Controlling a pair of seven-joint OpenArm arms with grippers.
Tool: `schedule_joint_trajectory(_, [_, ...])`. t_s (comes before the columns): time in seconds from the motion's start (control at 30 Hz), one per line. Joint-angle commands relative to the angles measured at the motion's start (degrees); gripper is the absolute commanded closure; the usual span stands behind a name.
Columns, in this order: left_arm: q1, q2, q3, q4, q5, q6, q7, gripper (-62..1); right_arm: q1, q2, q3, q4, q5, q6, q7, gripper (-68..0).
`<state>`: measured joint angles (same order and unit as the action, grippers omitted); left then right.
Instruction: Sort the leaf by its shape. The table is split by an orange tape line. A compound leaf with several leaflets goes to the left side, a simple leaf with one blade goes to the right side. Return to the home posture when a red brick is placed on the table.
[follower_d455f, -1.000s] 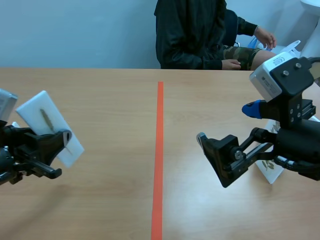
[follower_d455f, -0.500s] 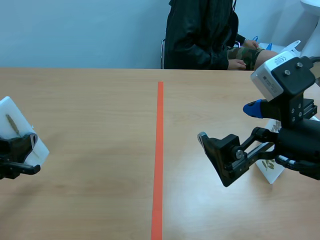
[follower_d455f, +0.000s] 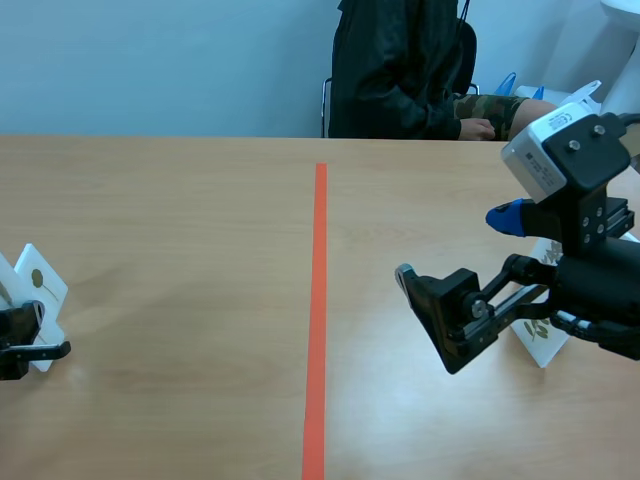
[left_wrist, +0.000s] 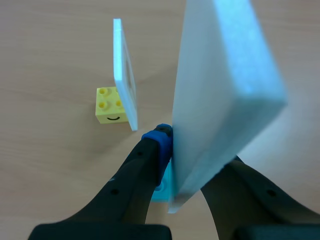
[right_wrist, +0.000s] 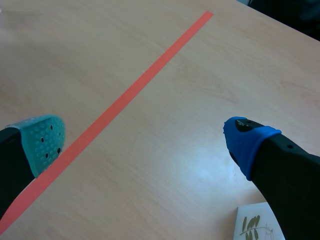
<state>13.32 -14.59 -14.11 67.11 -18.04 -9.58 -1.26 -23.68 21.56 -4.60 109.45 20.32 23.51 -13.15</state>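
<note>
Fingers (left_wrist: 142, 170) of the left arm are shown pinching an upright white leaf card (left_wrist: 220, 85) at the frame's far left, well clear of the orange tape line (follower_d455f: 318, 300); right fingers (right_wrist: 247, 142) are spread.

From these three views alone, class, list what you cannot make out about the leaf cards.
The held card, left wrist view: shut in the left gripper, it shows only a blank side, so its leaf is hidden.
The standing card by the yellow brick, same view: edge-on, its face unseen.
The right-side card, right wrist view: cut off by the edge and partly behind a finger of the right gripper; leaf only partly seen.
</note>
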Motion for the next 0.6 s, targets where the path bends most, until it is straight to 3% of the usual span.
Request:
schedule_joint_trajectory(0.0, [-1.5, -0.3, -0.1, 0.2, -0.6, 0.1, -1.5, -4.1, 0.7, 0.2, 0.2, 0.8, 0.2, -0.2, 0.8, -67.8])
schedule_joint_trajectory(0.27, [-4.4, -0.3, -0.1, -5.4, -0.6, 0.1, -2.4, -5.0, 0.7, 0.2, 0.2, 0.8, 0.2, -0.2, 0.8, -67.8])
schedule_joint_trajectory(0.5, [-4.5, -0.4, -0.1, -5.9, -0.8, 0.0, -2.4, -18.2, 0.7, 0.2, 0.2, 0.8, 0.2, -0.2, 0.8, -67.8])
schedule_joint_trajectory(0.57, [-4.5, -0.4, -0.1, -5.9, -0.8, 0.0, -2.8, -26.2, 0.7, 0.2, 0.2, 0.8, 0.2, -0.2, 0.8, -67.8])
